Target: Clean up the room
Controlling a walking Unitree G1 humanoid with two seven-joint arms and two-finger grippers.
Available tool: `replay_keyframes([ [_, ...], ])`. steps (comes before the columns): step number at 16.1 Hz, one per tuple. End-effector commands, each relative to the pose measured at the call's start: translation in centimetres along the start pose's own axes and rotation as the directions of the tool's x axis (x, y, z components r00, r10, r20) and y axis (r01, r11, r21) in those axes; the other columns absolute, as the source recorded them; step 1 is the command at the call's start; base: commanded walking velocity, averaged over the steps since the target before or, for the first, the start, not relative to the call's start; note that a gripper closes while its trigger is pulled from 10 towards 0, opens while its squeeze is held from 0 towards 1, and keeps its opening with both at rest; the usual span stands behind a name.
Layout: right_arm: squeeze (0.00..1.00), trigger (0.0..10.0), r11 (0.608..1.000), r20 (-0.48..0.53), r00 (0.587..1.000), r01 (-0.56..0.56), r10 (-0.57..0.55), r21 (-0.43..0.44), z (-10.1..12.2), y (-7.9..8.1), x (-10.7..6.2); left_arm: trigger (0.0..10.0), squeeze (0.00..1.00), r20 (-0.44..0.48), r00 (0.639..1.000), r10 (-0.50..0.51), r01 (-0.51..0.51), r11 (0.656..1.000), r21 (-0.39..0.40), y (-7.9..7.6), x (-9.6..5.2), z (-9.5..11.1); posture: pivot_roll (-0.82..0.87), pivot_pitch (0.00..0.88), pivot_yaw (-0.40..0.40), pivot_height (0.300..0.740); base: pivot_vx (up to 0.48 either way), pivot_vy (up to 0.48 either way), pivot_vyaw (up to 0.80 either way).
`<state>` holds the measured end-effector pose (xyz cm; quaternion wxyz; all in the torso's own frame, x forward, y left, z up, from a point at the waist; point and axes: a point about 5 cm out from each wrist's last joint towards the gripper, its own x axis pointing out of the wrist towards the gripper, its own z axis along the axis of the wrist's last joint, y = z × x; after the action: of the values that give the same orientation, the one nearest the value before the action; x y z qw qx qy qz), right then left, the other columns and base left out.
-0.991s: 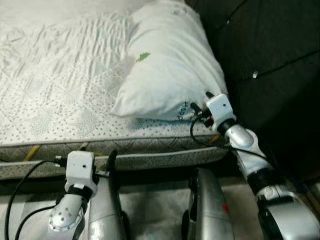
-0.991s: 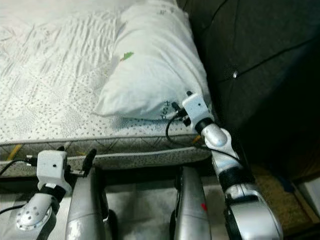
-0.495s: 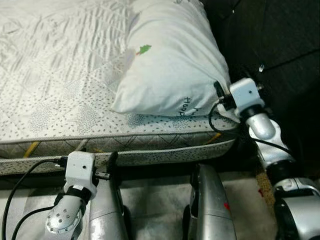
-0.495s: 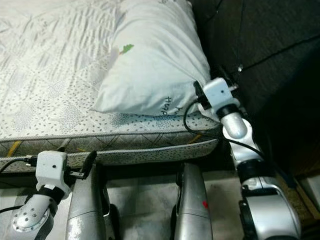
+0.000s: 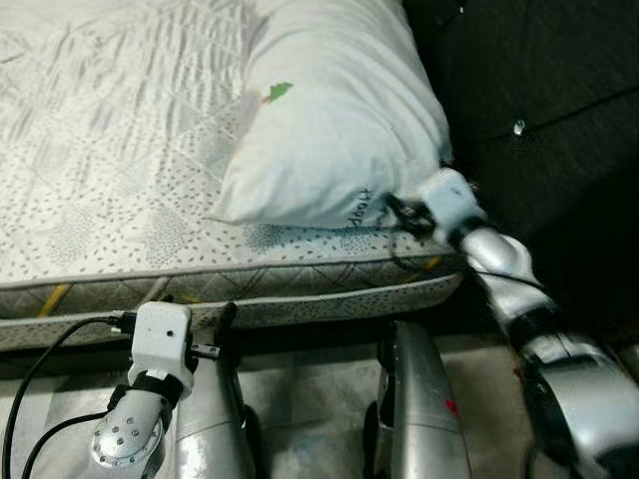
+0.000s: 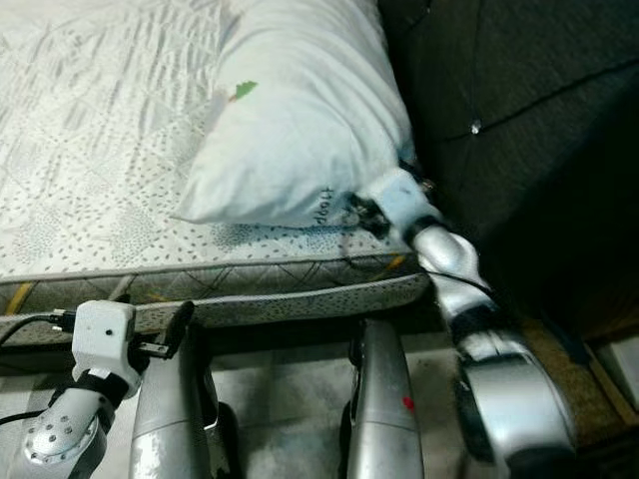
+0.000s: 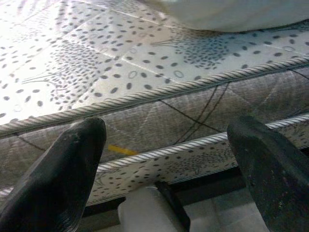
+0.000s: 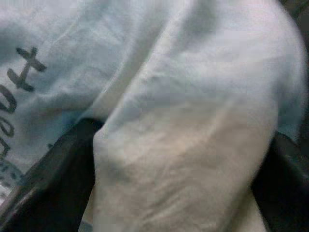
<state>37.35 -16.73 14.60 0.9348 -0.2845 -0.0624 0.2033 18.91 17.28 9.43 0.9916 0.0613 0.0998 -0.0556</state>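
Right hand (image 8: pixel 178 193) blurred against pillow (image 5: pixel 339 120)

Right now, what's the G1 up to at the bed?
The right gripper is at the near corner of the white pillow, which lies on the mattress beside the dark headboard. In the right wrist view its fingers sit on either side of a bunched fold of pillow fabric. The left gripper hangs open, low in front of the mattress edge, holding nothing.

Two silver arms, white boxy wrist housings, looping black cables, long black fingers (image 7: pixel 63 179), rounded silver legs.
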Motion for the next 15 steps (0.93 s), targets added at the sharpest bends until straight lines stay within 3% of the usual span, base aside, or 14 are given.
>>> replay_keyframes([
  [1,0.0,10.0,1.0,-0.016,1.0,-0.009,0.009,-0.011,0.6,0.7,1.0,10.0,0.0,-0.01,1.0,0.006,-0.005,1.0,0.016,0.2,-0.3,0.0,0.21,0.224,0.004,0.506,0.0,0.0,0.0],
  [4,0.0,10.0,0.996,0.019,0.998,0.053,-0.054,0.066,3.1,1.5,3.2,10.0,0.0,-0.006,1.0,0.013,-0.013,1.0,0.02,0.4,-0.2,0.2,0.22,0.218,0.001,0.506,0.0,0.0,0.0],
  [5,0.0,0.0,0.994,0.067,0.996,0.044,-0.051,0.098,4.6,2.5,4.1,10.0,0.0,0.0,1.0,0.018,-0.018,1.0,0.022,0.4,-0.1,0.4,0.23,0.217,-0.001,0.506,0.0,0.0,0.0],
  [8,0.0,0.0,0.988,0.066,0.997,0.04,-0.05,0.15,4.7,3.2,4.3,10.0,0.0,0.001,1.0,0.023,-0.023,0.999,0.023,0.5,-0.3,0.4,0.23,0.214,-0.005,0.506,0.0,0.0,0.0],
  [15,0.0,0.0,0.959,0.051,0.996,0.054,-0.071,0.278,3.9,2.6,3.9,10.0,0.0,0.004,0.999,0.037,-0.037,0.999,0.019,0.3,-0.3,0.3,0.24,0.211,-0.021,0.506,0.0,0.0,0.0],
])
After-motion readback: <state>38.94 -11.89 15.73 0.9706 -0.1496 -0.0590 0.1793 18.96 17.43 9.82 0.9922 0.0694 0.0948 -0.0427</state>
